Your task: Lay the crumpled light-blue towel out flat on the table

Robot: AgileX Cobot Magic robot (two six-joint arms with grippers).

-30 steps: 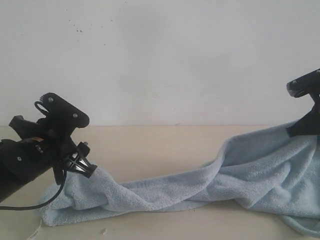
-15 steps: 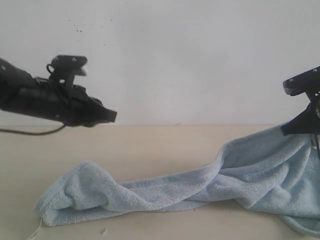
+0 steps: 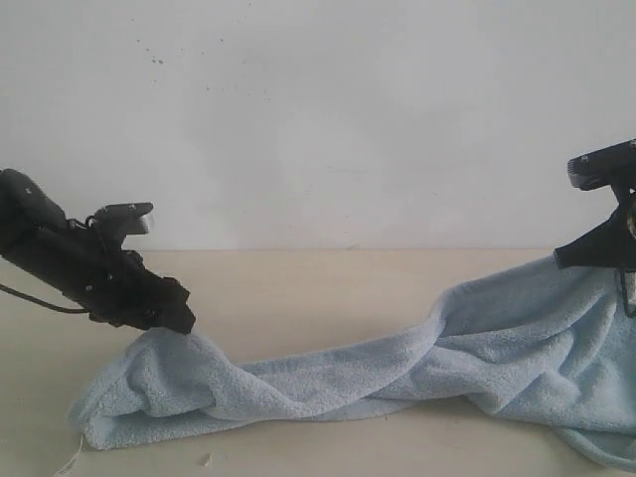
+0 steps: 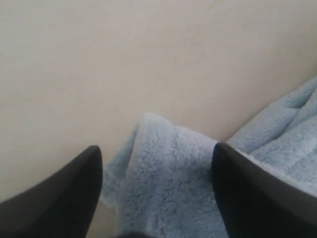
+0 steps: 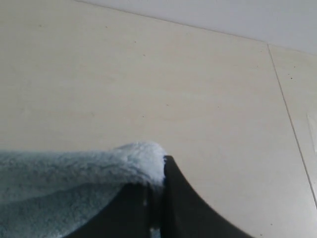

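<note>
The light-blue towel lies twisted across the beige table, bunched at the left and rising at the right. My left gripper is open at the top of the left bunch; in the left wrist view a towel fold sits between its spread black fingers. My right gripper is shut on the towel's raised right edge; in the right wrist view the towel edge is pinched between its fingers. The white tag is not identifiable.
A white speckled wall stands behind the table. A seam in the table surface shows in the right wrist view. Small white bits lie near the front edge by the towel's left end.
My left gripper left the towel's left bunch, rose and swung up, then came back down to the top of that bunch, open. The right gripper kept its hold, barely moving.
</note>
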